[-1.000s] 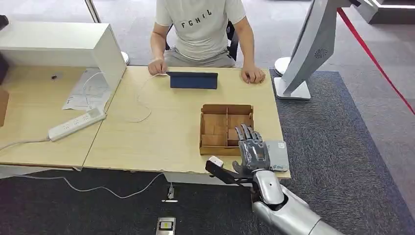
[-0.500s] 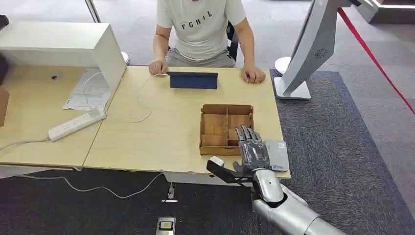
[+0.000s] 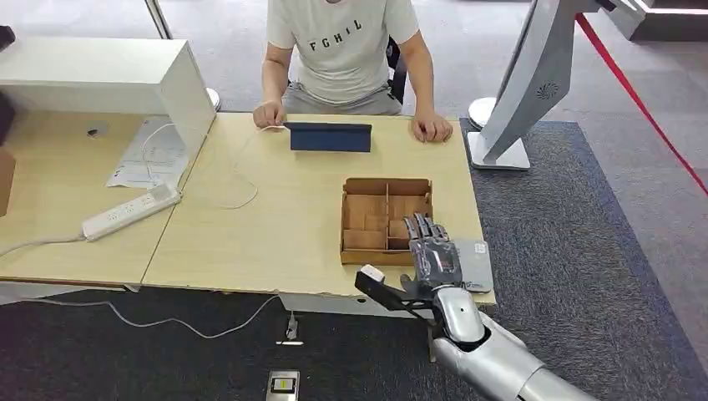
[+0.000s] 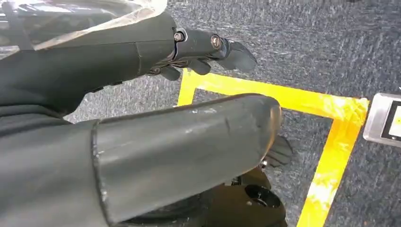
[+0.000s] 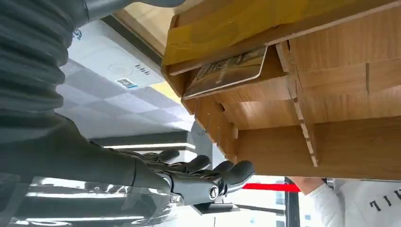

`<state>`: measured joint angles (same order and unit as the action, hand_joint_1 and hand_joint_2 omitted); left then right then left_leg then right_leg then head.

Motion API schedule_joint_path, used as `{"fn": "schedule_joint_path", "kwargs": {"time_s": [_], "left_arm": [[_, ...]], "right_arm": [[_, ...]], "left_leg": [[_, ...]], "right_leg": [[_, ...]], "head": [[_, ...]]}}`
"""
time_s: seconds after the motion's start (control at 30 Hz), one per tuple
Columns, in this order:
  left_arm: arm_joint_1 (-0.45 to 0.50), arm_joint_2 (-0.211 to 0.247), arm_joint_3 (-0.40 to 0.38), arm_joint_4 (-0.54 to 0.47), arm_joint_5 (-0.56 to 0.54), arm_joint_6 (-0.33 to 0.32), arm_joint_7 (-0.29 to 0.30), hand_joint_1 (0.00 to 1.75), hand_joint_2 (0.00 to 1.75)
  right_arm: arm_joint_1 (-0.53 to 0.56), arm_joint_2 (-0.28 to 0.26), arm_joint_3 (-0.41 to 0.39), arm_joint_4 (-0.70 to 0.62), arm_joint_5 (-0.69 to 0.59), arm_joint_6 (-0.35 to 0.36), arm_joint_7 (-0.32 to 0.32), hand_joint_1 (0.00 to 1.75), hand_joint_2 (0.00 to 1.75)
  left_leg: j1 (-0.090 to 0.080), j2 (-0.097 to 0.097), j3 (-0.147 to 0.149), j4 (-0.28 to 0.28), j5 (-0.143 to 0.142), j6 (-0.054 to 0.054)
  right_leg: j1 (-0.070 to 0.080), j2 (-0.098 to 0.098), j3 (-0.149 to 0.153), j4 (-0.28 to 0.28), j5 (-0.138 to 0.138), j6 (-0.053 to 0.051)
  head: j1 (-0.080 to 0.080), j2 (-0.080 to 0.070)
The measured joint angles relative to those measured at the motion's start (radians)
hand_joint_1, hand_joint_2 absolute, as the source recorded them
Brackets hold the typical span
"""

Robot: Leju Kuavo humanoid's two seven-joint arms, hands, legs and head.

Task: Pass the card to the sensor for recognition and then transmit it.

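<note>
A wooden divided box (image 3: 385, 219) stands near the table's front right corner. The card (image 5: 229, 71), with a dark picture on it, lies flat in one of the box's compartments beside my right hand's fingers. A flat grey sensor plate (image 3: 475, 264) with a small label (image 5: 124, 82) lies on the table just right of the box. My right hand (image 3: 432, 253) hovers flat between box and sensor, fingers (image 5: 208, 176) stretched out, thumb spread wide, nothing in it. My left hand (image 4: 208, 47) hangs over the floor, holding nothing.
A person sits at the far side with both hands on the table, behind a dark blue tablet (image 3: 331, 136). A white power strip (image 3: 131, 210), papers and a white cabinet (image 3: 108, 79) stand at the left. A white machine stand (image 3: 534, 83) rises beyond the table's right end.
My right hand has drifted slightly to the right, toward the sensor plate. Nothing has been taken hold of.
</note>
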<state>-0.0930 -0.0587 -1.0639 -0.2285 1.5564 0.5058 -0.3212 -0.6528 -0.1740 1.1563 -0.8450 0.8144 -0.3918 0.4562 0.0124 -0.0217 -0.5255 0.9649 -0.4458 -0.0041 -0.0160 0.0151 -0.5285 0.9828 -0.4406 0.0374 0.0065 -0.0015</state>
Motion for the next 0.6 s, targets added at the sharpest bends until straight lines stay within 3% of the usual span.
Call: {"fn": "schedule_joint_path", "kwargs": {"time_s": [0.4,0.6], "left_arm": [[0.0,0.001,0.0,0.0,0.013,0.023,-0.001,0.0,0.0],[0.0,0.001,0.0,0.0,0.012,0.016,-0.015,0.0,0.0]], "right_arm": [[-0.01,0.02,0.022,0.02,-0.001,0.0,-0.019,0.0,1.75],[-0.01,0.024,0.031,0.022,0.0,0.003,0.002,0.0,1.75]], "left_leg": [[0.0,0.0,0.0,0.0,0.0,0.0],[0.0,0.0,0.0,0.0,0.0,0.0]], "right_leg": [[0.0,0.0,0.0,0.0,0.0,0.0],[0.0,0.0,0.0,0.0,0.0,0.0]], "head": [[0.0,0.0],[0.0,0.0]]}}
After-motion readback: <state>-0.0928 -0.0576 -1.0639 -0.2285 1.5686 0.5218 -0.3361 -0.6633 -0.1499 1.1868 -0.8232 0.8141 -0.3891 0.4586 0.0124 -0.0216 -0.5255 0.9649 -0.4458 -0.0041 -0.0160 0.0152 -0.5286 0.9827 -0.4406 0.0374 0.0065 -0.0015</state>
